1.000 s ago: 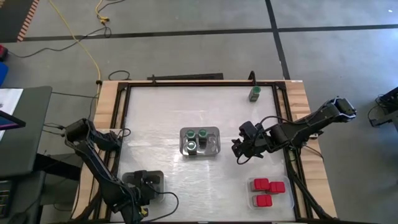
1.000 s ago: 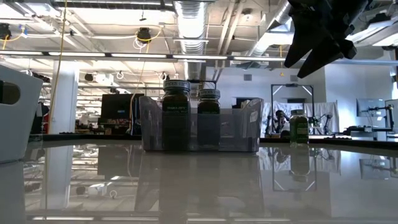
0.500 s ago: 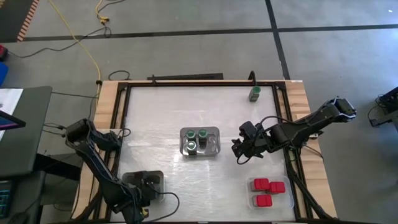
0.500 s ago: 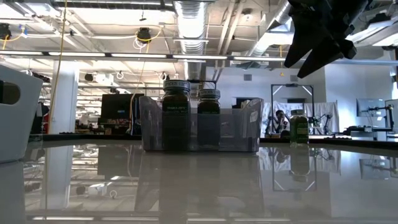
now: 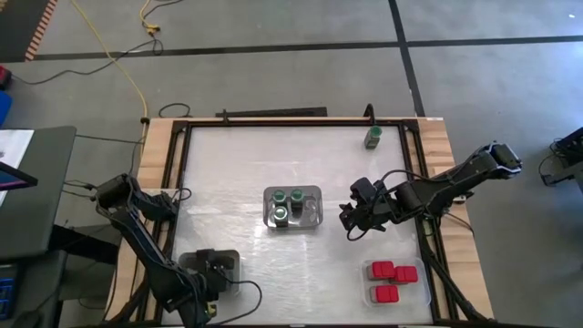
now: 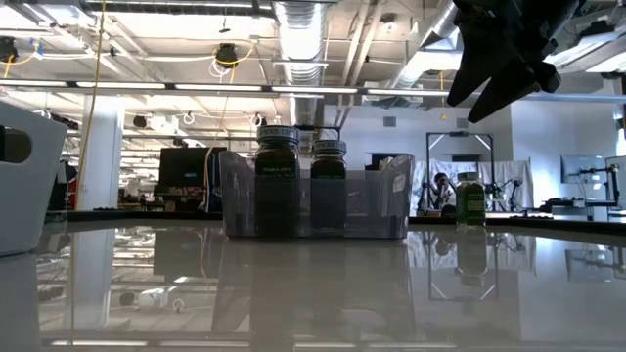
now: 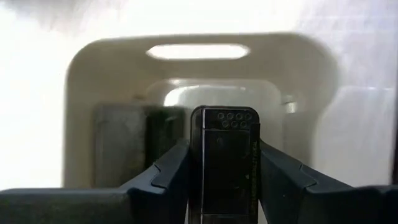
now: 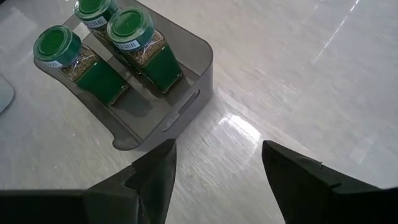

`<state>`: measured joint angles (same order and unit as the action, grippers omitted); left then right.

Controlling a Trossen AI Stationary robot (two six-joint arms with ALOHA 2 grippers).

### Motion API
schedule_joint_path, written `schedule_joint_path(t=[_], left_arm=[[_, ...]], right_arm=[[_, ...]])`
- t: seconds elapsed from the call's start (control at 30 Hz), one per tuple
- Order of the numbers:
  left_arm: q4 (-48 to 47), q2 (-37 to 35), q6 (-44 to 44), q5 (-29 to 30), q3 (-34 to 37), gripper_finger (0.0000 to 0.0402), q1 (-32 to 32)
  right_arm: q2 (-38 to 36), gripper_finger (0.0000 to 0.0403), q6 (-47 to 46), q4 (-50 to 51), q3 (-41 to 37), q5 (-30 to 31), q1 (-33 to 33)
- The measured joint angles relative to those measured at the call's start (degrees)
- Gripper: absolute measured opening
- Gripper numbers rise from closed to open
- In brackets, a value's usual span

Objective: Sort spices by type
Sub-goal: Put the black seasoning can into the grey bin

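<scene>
Looking straight down, most of the sorting appears finished: three green-lidded jars [image 5: 290, 206] stand in a clear tray [image 5: 315, 209] at the table's middle, three red-topped boxes [image 5: 390, 279] sit in another tray [image 5: 422, 290] near the right corner, and one lone green-lidded jar [image 5: 373, 137] waits at the far right edge, well apart from its kind. The left gripper [image 5: 213, 276] is down in a grey tray [image 5: 231, 260] at the near left; the right gripper [image 5: 352, 220] hovers just right of the middle tray.

From table height, the middle tray [image 6: 396, 200] shows dark jars inside, with the stray jar [image 6: 470, 202] far off to its right.

The left wrist view shows a dark rectangular spice tin [image 7: 224, 163] between the fingers [image 7: 168, 175] inside the grey tray; the jaws touch its sides, though whether they grip or are letting go I cannot tell.

The right wrist view shows spread, empty fingers [image 8: 152, 177] above bare table beside the jars [image 8: 118, 51]. Judging by this, the stray jar is what remains.
</scene>
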<state>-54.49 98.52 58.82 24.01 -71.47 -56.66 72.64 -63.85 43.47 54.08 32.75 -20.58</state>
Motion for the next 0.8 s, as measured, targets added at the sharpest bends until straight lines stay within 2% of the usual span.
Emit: schedule_joint_path(t=[0.17,0.4,0.8], left_arm=[[-2.77,0.00,4.66,0.02,-0.01,0.0149,0.00],[0.03,0.00,-1.29,0.09,-0.03,0.0149,0.02],[-0.25,-0.02,-1.26,0.17,-0.03,0.0155,1.14]], right_arm=[[0.00,0.0264,0.01,0.00,0.00,0.00,0.00],[0.00,0.0264,-0.01,-0.01,0.00,0.00,0.00],[0.00,0.0264,-0.14,-0.05,0.00,0.00,0.00]])
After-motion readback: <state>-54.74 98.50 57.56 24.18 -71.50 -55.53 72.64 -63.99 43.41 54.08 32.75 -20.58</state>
